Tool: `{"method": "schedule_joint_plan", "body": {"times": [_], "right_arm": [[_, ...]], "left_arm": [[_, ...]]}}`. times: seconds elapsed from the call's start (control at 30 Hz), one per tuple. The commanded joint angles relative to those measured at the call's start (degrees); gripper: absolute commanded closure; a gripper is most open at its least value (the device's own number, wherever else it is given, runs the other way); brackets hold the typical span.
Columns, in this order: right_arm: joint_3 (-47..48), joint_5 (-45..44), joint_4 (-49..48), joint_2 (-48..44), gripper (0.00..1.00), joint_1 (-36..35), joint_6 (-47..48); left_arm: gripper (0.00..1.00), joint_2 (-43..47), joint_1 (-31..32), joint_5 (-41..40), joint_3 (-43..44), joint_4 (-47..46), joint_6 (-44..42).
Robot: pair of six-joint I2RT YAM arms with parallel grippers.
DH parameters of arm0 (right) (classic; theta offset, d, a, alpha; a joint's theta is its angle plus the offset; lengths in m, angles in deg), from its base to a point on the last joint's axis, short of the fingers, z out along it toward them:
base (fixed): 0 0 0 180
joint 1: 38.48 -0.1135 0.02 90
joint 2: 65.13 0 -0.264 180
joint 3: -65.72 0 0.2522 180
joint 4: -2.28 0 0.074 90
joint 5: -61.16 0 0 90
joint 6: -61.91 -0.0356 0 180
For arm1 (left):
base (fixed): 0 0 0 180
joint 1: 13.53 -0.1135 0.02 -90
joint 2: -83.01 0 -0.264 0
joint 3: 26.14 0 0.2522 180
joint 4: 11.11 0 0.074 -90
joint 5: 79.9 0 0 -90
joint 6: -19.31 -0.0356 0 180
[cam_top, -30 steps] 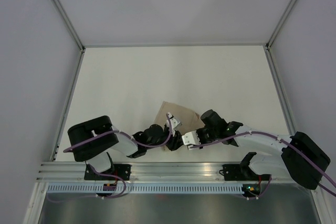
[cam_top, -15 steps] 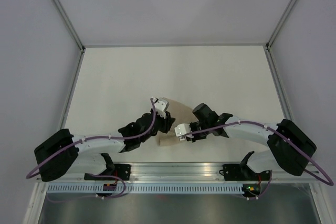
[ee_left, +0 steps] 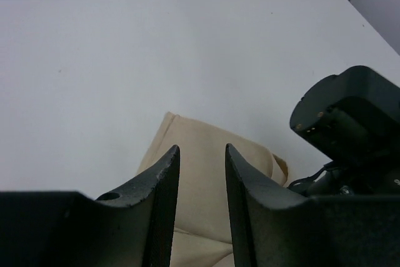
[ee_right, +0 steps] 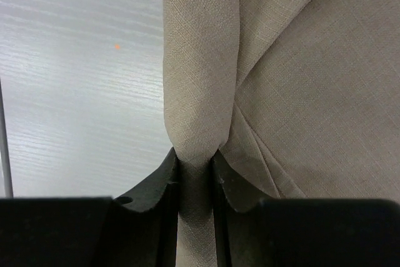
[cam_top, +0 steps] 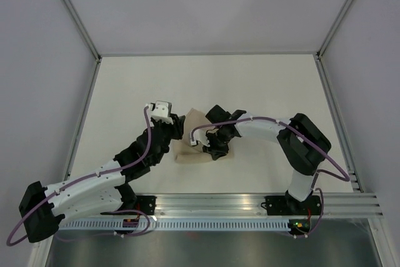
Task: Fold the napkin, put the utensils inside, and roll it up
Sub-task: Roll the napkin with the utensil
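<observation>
One white flat tabletop [cam_top: 269, 85] fills most of the overhead view, closed in by three pale grey panel walls [cam_top: 206, 4], with one ribbed aluminium rail [cam_top: 212, 201] along its near edge. Two white-and-black jointed arms rise from that rail. The left arm [cam_top: 94, 182] stretches diagonally up towards the middle. The right arm [cam_top: 269, 126] bends at its elbow and reaches leftwards to meet it. Between them, near the middle of the table and towards its near side, lies one plain beige-tan cloth napkin [cam_top: 189, 154], partly folded and bunched and partly covered by both wrists. There are two black two-finger grippers, one on each arm. The left gripper [cam_top: 178, 130] is at the napkin's left side. In its wrist view, the left gripper [ee_left: 200, 148] has its fingers standing apart with a clear gap. The napkin [ee_left: 187, 129] shows through and beyond that gap, and the fingers are well clear of the cloth. The black body of the right arm's wrist fills the right of that view. The right gripper [cam_top: 211, 146] sits over the napkin's right part. In its wrist view, the right gripper [ee_right: 195, 157] has its fingers pinched on one rolled fold of the napkin [ee_right: 300, 92], which runs up and away from the tips while flat layers spread to the right. One tiny orange speck [ee_right: 116, 46] marks the bare table to the left of the fold.
</observation>
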Motion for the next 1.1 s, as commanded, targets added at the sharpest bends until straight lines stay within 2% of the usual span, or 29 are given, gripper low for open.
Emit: {"method": "schedule_joint_plan", "body": {"times": [0.0, 0.23, 0.37, 0.57, 0.7, 0.87, 1.07], "right_arm": [[0.7, -1.7, 11.3, 10.4, 0.99, -0.3, -0.4], [11.0, 1.9, 21.0, 21.5, 0.99, 3.8, 1.0], [15.5, 3.6, 26.1, 26.3, 0.99, 6.8, 2.2], [19.0, 4.0, 30.1, 31.1, 0.99, 9.9, 2.6], [21.2, 3.7, 31.9, 33.6, 0.99, 11.3, 2.5], [22.8, 4.0, 33.7, 36.0, 0.99, 12.3, 2.3], [21.5, 2.7, 31.3, 35.1, 0.99, 14.0, 1.3]], "left_arm": [[0.60, 2.3, -0.2, -2.2, 3.5, 1.7, -7.3], [0.62, 4.8, 0.1, 4.2, 2.7, -4.4, -16.0], [0.62, 3.3, 1.5, 7.9, 1.8, -8.3, -21.4], [0.62, -3.1, 9.8, 8.8, 1.3, -12.1, -33.3], [0.61, -7.0, 13.8, 9.9, 1.1, -11.9, -37.8], [0.58, -10.9, 16.0, 11.6, 1.0, -6.7, -38.8], [0.55, -19.4, 19.7, 16.6, 1.7, -1.6, -40.1]]}}
